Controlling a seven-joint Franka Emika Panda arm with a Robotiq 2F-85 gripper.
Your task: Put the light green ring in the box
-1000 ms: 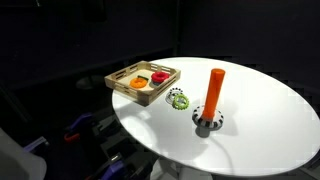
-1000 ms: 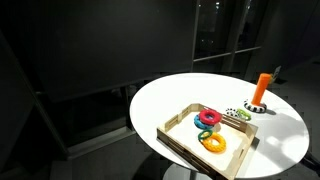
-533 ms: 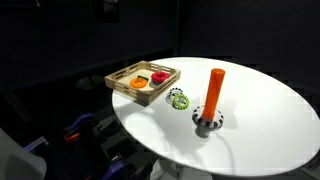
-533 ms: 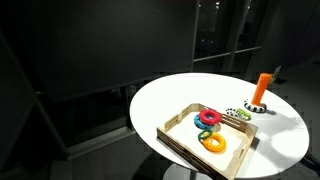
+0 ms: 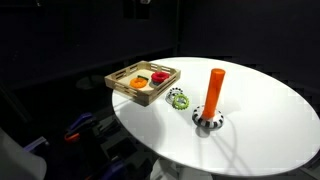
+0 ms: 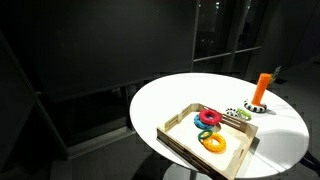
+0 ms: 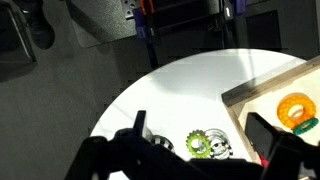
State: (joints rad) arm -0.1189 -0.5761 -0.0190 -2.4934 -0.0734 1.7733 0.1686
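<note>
Setting: a round white bench (image 5: 262, 130) in a dark room, seen in both exterior views.
Light green ring: the light green ring (image 5: 178, 99) lies on the bench. It is outside the box, close beside the box's rim but not touching it. In the wrist view a greyish-white ring (image 7: 219, 150) sits right next to it (too small to tell whether the two touch).
Box: the box (image 5: 122, 92) is a shallow light-wood tray with a low rim, standing near the bench edge. An orange ring (image 5: 139, 83) and a red ring (image 5: 160, 76) lie inside it.
Peg: an orange peg (image 5: 214, 90) stands upright on a black-and-white base, near the light green ring but apart from it.
Gripper: the gripper (image 7: 198, 128) shows clearly only in the wrist view, high above the bench. Its two dark fingers (image 7: 140, 128) are spread wide and grasp nothing. The light green ring appears between them in that view, far below.
</note>
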